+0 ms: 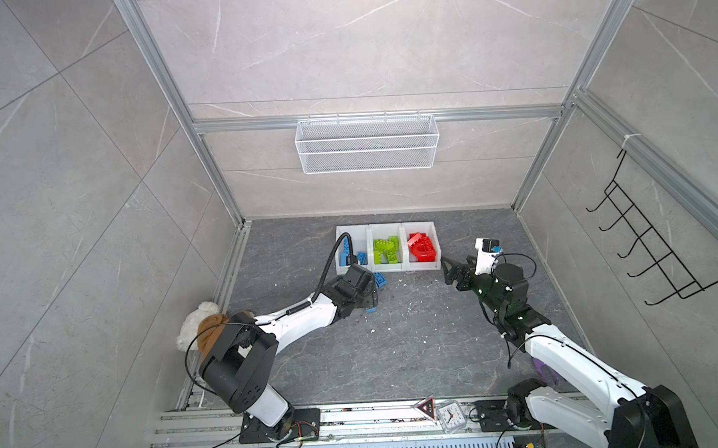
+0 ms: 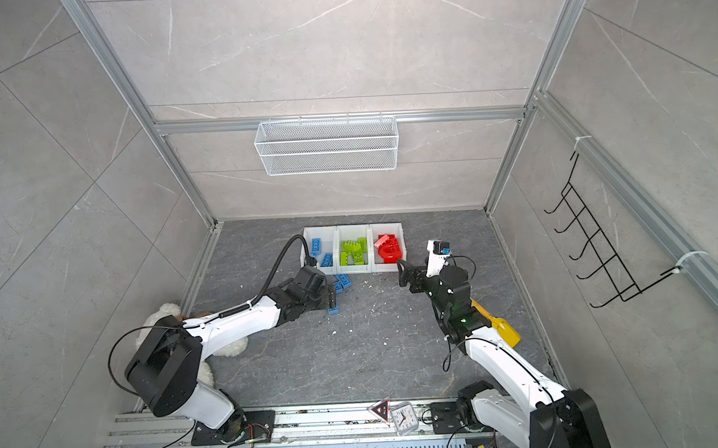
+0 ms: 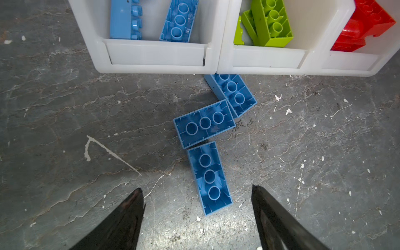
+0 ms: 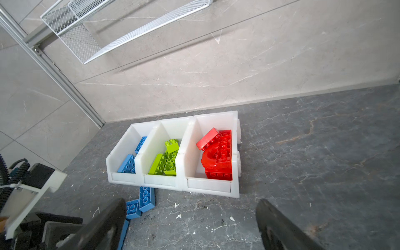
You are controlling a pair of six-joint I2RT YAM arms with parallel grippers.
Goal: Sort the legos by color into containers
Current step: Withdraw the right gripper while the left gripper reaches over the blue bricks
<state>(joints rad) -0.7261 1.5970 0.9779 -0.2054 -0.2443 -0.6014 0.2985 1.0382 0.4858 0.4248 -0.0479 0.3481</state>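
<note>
Blue plastic lego bricks (image 3: 209, 178): three lie hollow side up in a touching chain, unsorted, outside the bins.
Left gripper (image 3: 196, 187): jaws apart and empty. The nearest brick's end shows between the fingertips, likely lined up for a pinch.
White plastic blue-brick bin (image 3: 151, 54): ahead, beyond the chain.
Right gripper (image 4: 190, 201): jaws wide and empty, with the white plastic red-brick bin (image 4: 208, 188) just ahead.

Check the dark grey marbled tabletop (image 1: 396, 356), which is speckled with white flecks (image 3: 288, 111). At 12 o'clock stands a row of three white bins (image 1: 386, 267). Just before them lie three blue bricks (image 3: 204, 123), hollow side up. Plush toy (image 1: 193, 323) at 8 o'clock; yellow scoop (image 2: 503, 329) at 4 o'clock.
</note>
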